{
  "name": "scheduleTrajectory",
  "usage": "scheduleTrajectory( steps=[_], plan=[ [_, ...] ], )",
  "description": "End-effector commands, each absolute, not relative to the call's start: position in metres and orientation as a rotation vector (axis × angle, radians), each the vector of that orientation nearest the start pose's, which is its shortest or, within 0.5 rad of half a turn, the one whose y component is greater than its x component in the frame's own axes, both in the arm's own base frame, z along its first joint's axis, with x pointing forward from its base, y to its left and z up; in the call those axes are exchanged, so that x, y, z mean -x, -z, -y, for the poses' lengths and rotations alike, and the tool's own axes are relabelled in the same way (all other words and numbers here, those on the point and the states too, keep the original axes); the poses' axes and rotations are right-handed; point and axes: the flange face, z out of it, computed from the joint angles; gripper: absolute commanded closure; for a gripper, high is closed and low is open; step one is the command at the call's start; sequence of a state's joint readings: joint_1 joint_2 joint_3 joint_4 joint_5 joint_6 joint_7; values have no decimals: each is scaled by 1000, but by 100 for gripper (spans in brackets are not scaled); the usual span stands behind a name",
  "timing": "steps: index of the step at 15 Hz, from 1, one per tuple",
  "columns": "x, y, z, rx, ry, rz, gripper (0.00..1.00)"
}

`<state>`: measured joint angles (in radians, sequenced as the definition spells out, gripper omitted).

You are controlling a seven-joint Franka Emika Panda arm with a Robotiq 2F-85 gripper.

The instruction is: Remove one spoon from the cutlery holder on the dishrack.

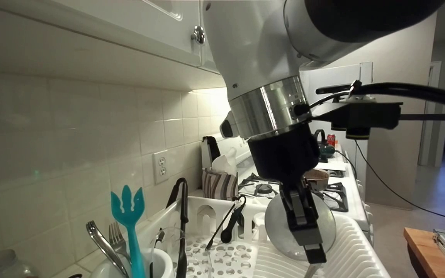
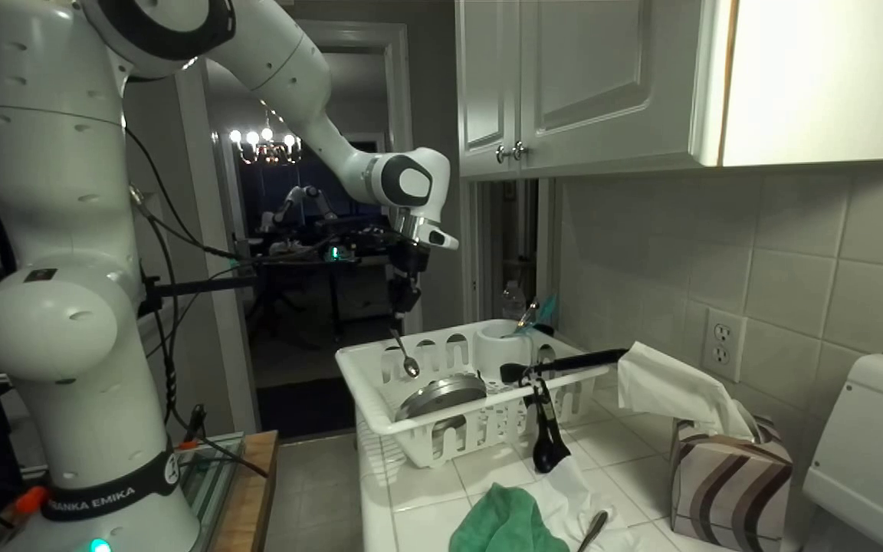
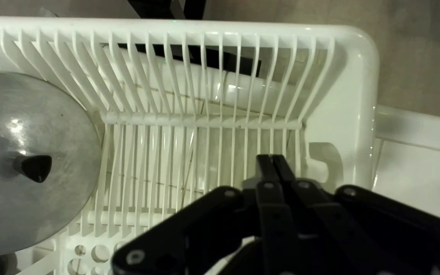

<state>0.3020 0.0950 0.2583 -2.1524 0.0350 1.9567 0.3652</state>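
Observation:
A metal spoon (image 2: 410,366) hangs bowl-down below my gripper (image 2: 403,308); part of it also shows under the fingertips (image 1: 316,255) in an exterior view (image 1: 312,270). In the wrist view the fingertips (image 3: 272,158) are nearly together and the spoon is hidden. The gripper is shut on the spoon over the white dishrack (image 2: 365,387), whose rim shows in the wrist view (image 3: 174,27). The whitish cutlery holder (image 2: 497,353) stands in the rack, apart from the gripper. In an exterior view its rim (image 1: 163,262) is near a fork (image 1: 117,237) and a teal utensil (image 1: 129,212).
A round metal lid (image 3: 33,126) stands in the rack, also seen in an exterior view (image 2: 445,392). Black utensils (image 2: 545,429) hang over the rack's edge. A green cloth (image 2: 504,521) and a striped tissue box (image 2: 731,483) are on the counter. Cabinets (image 2: 595,84) hang above.

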Motion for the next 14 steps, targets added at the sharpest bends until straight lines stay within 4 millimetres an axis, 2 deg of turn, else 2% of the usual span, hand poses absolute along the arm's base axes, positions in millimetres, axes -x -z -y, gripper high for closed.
scheduleTrajectory(
  steps=[1,9,10,11,13,14],
  plan=[
    [-444,-326,-283,3190,-428,264,99],
    [-453,-314,-300,3178,-414,281,99],
    [-453,-314,-300,3192,-426,262,92],
    [-454,-315,-301,3202,-424,247,70],
    [-455,-315,-304,3209,-420,235,67],
    [-455,-315,-305,3212,-419,231,60]
  ],
)
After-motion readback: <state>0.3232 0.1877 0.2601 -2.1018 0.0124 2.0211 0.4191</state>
